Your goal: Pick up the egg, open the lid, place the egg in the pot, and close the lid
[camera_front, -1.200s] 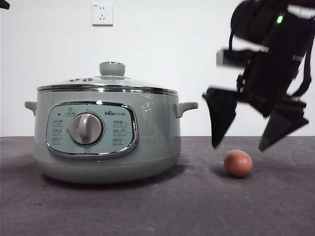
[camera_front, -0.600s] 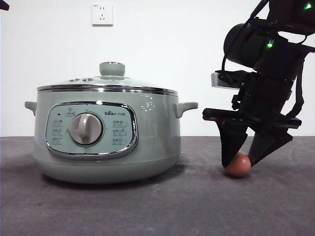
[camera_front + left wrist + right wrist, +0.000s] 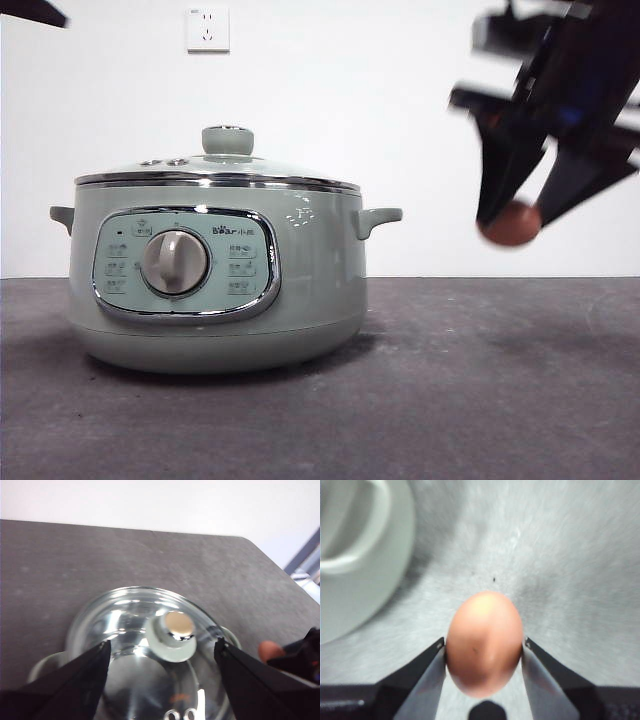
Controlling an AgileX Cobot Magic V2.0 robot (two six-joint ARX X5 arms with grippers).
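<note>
Gripping the egg (image 3: 510,223) between clenched jaws, the right claw (image 3: 515,215) is hanging above the worktop (image 3: 450,380), apparently beside the pot (image 3: 215,270). Left claw (image 3: 160,655) is hovering released over the lid (image 3: 130,625).

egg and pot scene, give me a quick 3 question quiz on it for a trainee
1. True or false: the egg rests on the table.
2. Which end effector holds the egg: A left, B right, C neither?
3. Fill in: the left end effector hovers open above the ____.

Key:
1. False. The egg is clamped in the air, beside the pot.
2. B. The right end effector has a jaw on each side of the egg.
3. Lid. Its knob shows between the spread jaws, and the lid sits shut on the pot.
</note>
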